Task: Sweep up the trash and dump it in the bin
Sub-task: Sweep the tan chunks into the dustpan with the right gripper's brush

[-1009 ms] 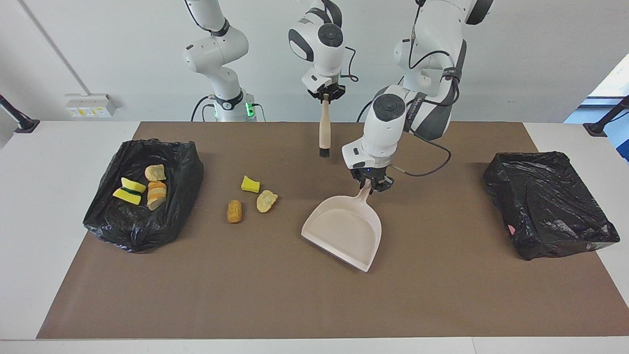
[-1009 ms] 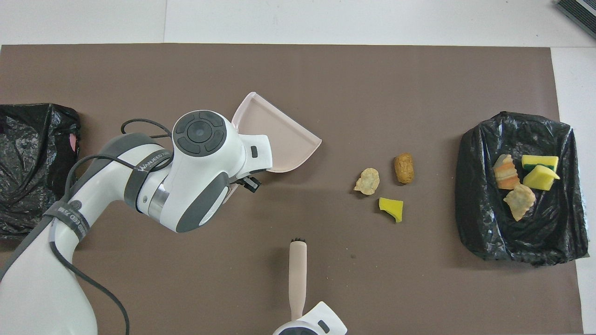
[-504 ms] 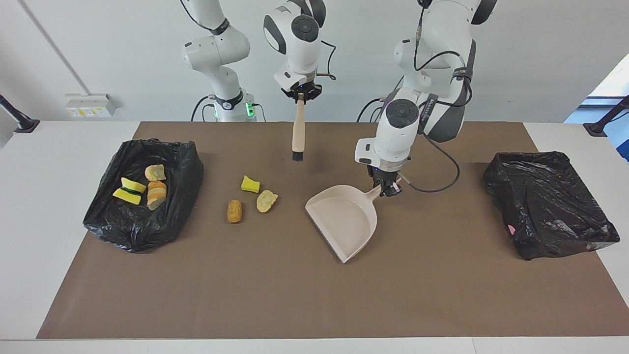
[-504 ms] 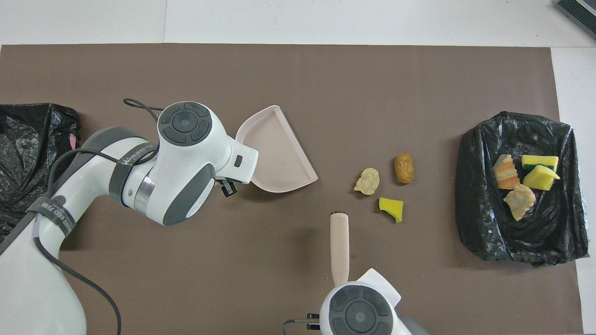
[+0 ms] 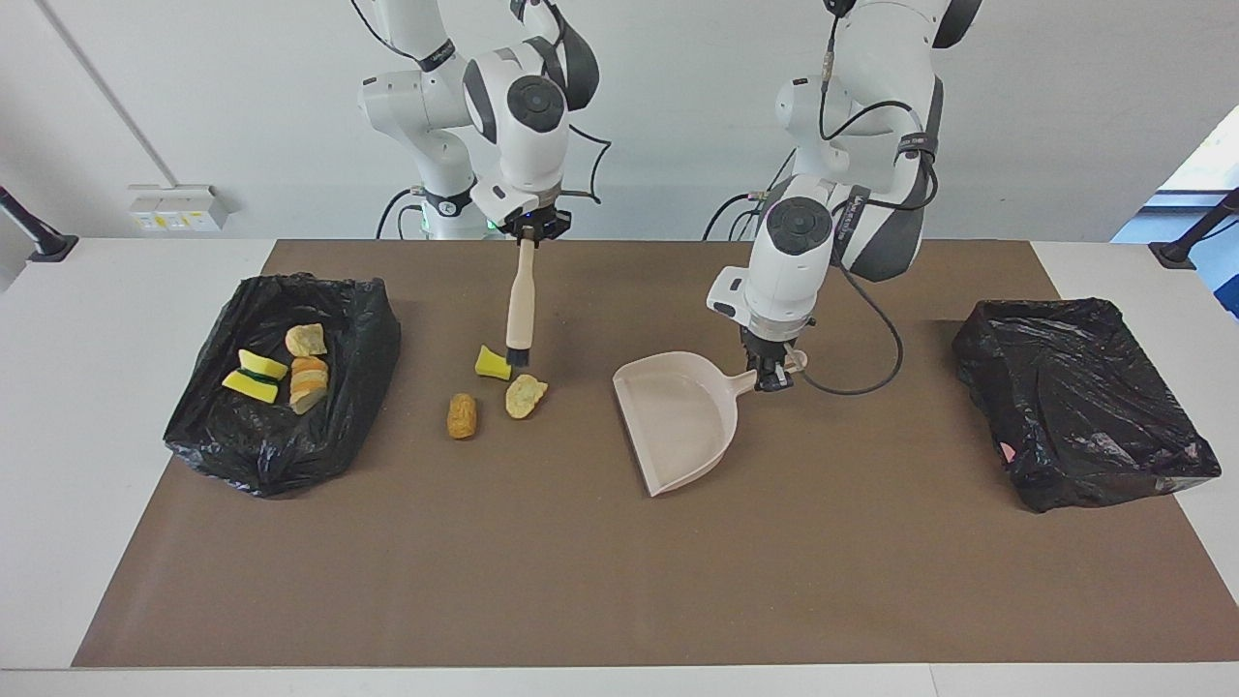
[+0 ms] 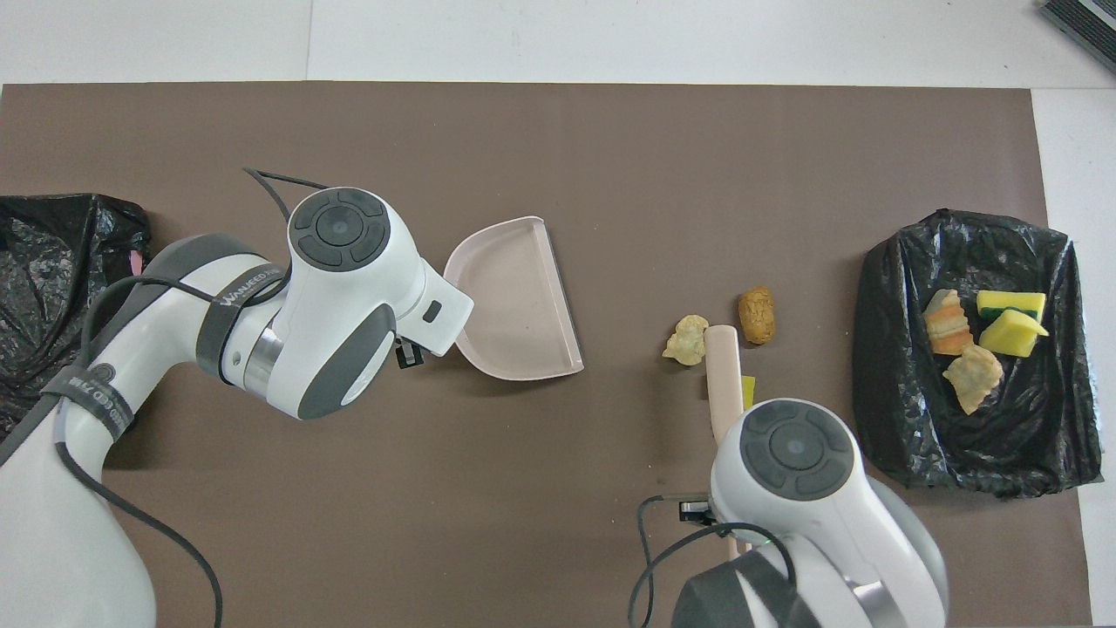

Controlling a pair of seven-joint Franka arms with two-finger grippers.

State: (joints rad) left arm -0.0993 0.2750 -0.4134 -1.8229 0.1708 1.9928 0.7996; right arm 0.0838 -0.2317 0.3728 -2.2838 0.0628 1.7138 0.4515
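Note:
Three loose pieces of trash lie on the brown mat: a yellow chunk (image 5: 493, 363), a tan lump (image 5: 525, 395) (image 6: 687, 338) and an orange-brown lump (image 5: 462, 415) (image 6: 756, 315). My right gripper (image 5: 530, 230) is shut on the beige brush (image 5: 521, 300) (image 6: 722, 375), which hangs with its bristles beside the yellow chunk. My left gripper (image 5: 771, 373) is shut on the handle of the beige dustpan (image 5: 678, 416) (image 6: 514, 301), whose open mouth faces the loose scraps. The black-lined bin (image 5: 281, 436) (image 6: 968, 436) at the right arm's end holds several scraps. In the overhead view the brush covers most of the yellow chunk.
A second black-lined bin (image 5: 1079, 402) (image 6: 61, 296) sits at the left arm's end of the mat with no scraps showing in it. The brown mat (image 5: 619, 581) covers the white table. A cable trails from the left arm's wrist.
The right gripper carried the brush toward the right arm's end and over to the loose scraps. The left gripper turned the dustpan's mouth toward them.

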